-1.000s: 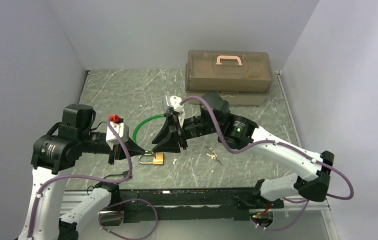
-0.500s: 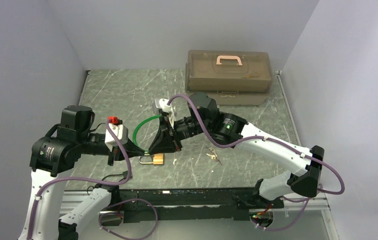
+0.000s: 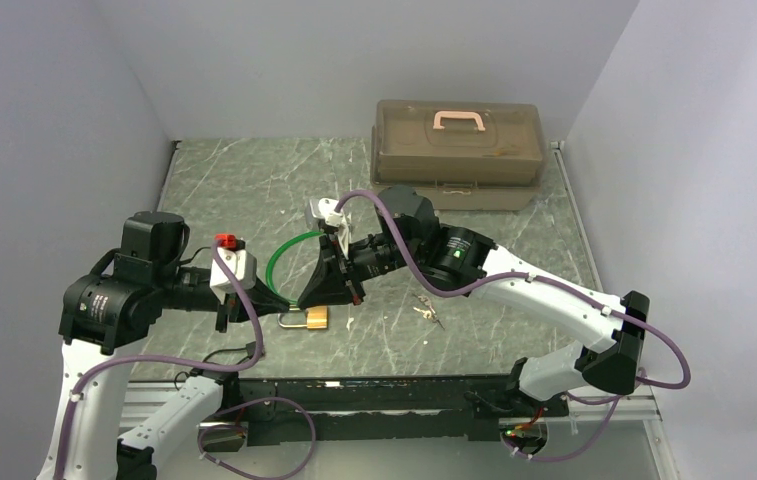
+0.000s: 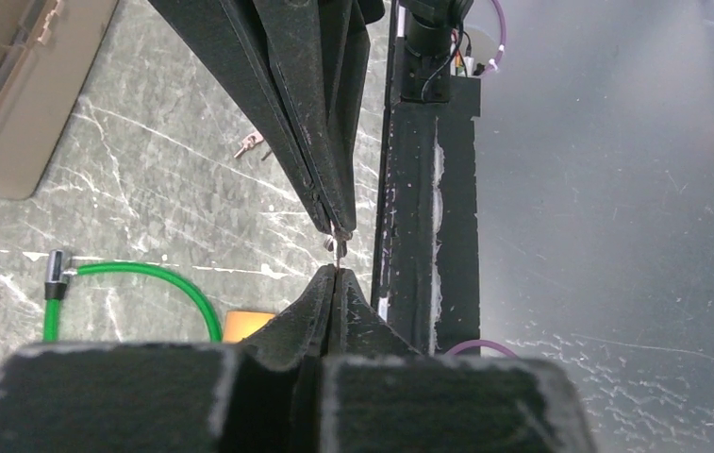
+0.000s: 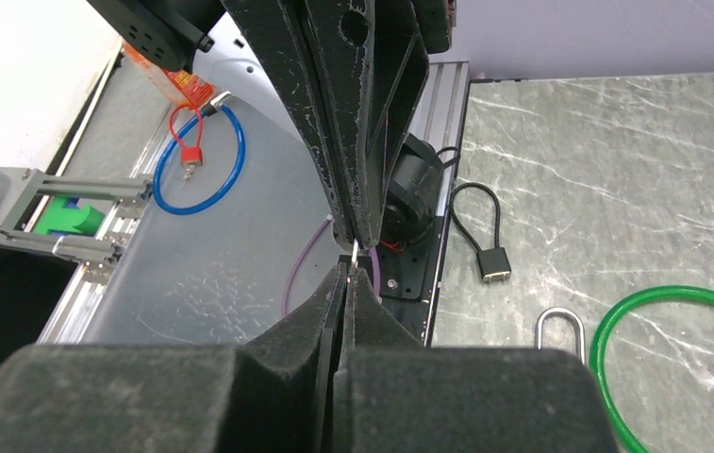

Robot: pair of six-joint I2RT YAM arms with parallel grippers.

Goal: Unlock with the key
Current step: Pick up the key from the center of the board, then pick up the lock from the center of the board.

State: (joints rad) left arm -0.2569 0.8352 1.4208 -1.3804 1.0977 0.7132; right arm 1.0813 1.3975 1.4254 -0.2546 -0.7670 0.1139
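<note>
- The left pincer is reaching in from the left with its jaws pressed fully together, its tip pointing toward the other arm.
- The right pincer is slanting down from the right, its jaws likewise pressed together. Its tip is meeting the left one almost nose to nose above the tabletop.
- The key, a tiny silver sliver, is sitting in the short gap between the two tips. Both wrist views are showing its ends running into the closed tips, so each pincer is appearing to pinch it. It is too small to tell how deep it is sitting in either one.
- The brass padlock is lying flat on the tabletop just on the near side of the meeting tips, with its silver shackle pointing left.
- A bunch of small silver keys is lying on the tabletop to the right of the padlock, apart from it.
- A green cable loop is arching over the tabletop behind the pincers.
- A brown translucent toolbox with a pink handle is sitting closed at the far edge.
- A black cable lock is lying near the tabletop's near edge, visible from the right wrist.
</note>
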